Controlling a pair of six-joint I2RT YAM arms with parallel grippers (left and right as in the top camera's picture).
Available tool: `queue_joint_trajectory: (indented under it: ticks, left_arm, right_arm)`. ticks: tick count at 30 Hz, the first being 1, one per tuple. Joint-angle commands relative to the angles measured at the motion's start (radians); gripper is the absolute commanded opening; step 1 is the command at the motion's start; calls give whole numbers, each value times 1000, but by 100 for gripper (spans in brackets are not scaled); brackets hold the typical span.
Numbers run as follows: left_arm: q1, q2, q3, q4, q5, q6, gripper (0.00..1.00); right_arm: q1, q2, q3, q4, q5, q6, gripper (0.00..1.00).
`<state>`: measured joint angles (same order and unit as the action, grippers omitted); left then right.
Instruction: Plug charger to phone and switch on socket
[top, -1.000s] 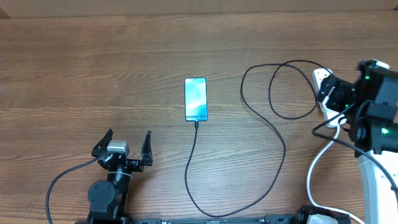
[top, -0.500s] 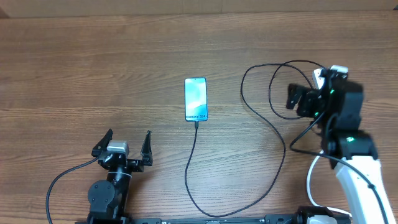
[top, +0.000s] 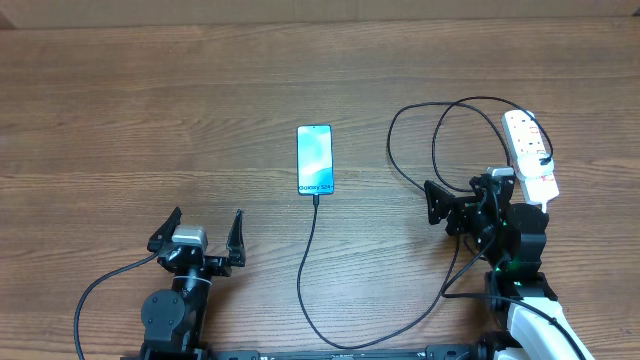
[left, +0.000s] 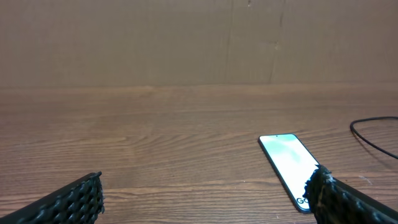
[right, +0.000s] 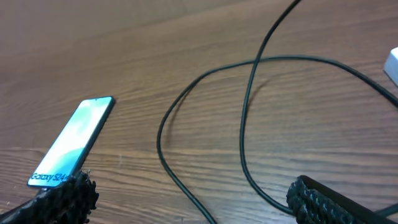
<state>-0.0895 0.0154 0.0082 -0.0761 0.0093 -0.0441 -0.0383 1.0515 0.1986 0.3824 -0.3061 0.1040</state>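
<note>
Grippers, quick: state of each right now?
Left gripper: open, empty.
Right gripper: open, holding nothing; the charger cable lies loose below it.

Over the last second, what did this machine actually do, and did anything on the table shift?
The right tool pulled back from over the white power strip toward the near side and a little leftward. It is now open and empty above the cable loops, and the strip is in full view. The left tool, the phone and the black cable running to its bottom edge stayed put.
</note>
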Motion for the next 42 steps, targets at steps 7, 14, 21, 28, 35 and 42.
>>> queue_joint_trajectory:
  ticks: [7,14,21,28,35,42]
  left_arm:
    - [6,-11,-3,-2,-13,23,100]
    - [6,-11,-3,-2,-13,23,100]
    - [6,-11,-3,-2,-13,23,100]
    - [6,-11,-3,-2,-13,22,100]
    - [6,-11,-3,-2,-13,23,100]
    - [6,-11,-3,-2,-13,23,100]
  right_arm:
    - [5,-16,2,-51,2,-8,100]
    - [5,-16,-22,-60,8,-8,100]
    - [5,-52,-84,-15,9,-8,100]
    - [5,-124,-172,55,9,-5,100]
    - [5,-243,-191,-26,9,-1,100]
    - [5,-410,-191,-190,10,-1,100]
